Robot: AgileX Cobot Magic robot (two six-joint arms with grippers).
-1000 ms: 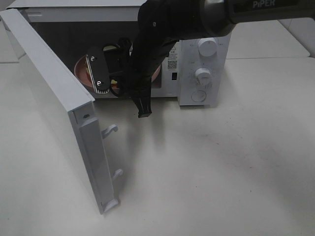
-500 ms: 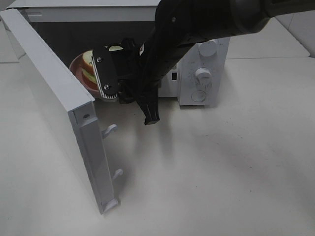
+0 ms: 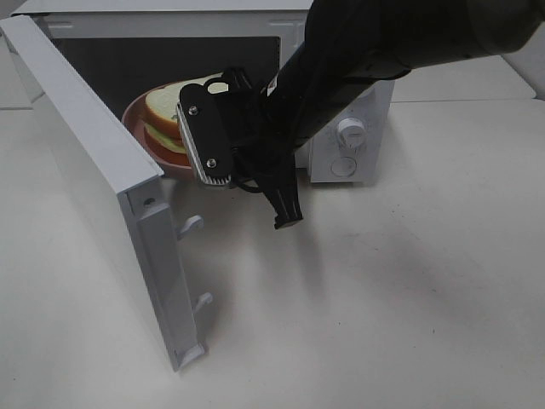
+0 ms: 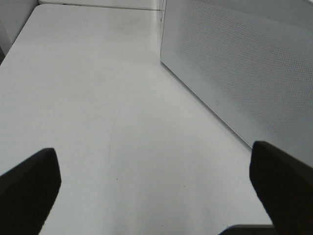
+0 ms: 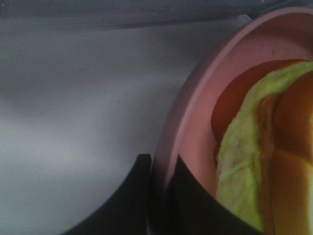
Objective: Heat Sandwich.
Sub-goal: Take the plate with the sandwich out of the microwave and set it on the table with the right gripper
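- Standing by, I'd say the plate-moving step is in hand: the right gripper [image 5: 159,193] has its jaws pinched tight on the rim of the pink plate [image 3: 140,117], which carries the sandwich [image 3: 166,119]
- The plate sits right at the mouth of the microwave [image 3: 255,34], partly over the sill, behind the open door [image 3: 94,162] that swings out to the near left; it is coming out
- My guess is that the next move calls for keeping the plate level so the sandwich does not slide, and clearing the door edge and cavity frame
- The left gripper [image 4: 156,191] hangs wide open over the bare table [image 4: 98,98], holding nothing, beside the perforated side of the microwave
- The high view shows door, control knobs [image 3: 351,130] and arm but hides the grip; the right wrist view shows the pinch on the rim and the green-yellow filling up close
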